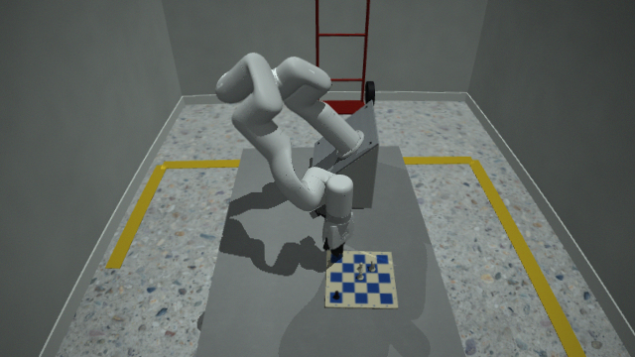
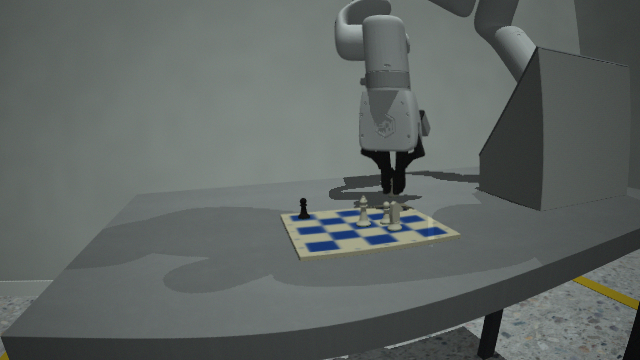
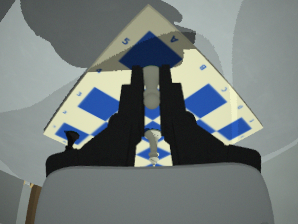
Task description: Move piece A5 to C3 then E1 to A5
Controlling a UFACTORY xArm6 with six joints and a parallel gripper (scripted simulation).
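Pale chess piece point(image 2: 392, 195) point(image 3: 151, 90) hung upright, as far as could be seen, just above A5 on the board point(image 1: 362, 305) point(image 2: 345, 254) point(image 3: 107, 65); the end effector point(image 1: 337, 253) point(image 2: 392, 189) point(image 3: 151, 80) was narrow, shut on it. Another pale piece point(image 1: 360, 276) point(image 2: 363, 215) point(image 3: 152, 142) stood on C3. A5 being a corner square, slight misalignment could leave the base over its line; releasing too high could topple the piece; pressing too low could jolt the board; opening fingers unevenly could drag it sideways.
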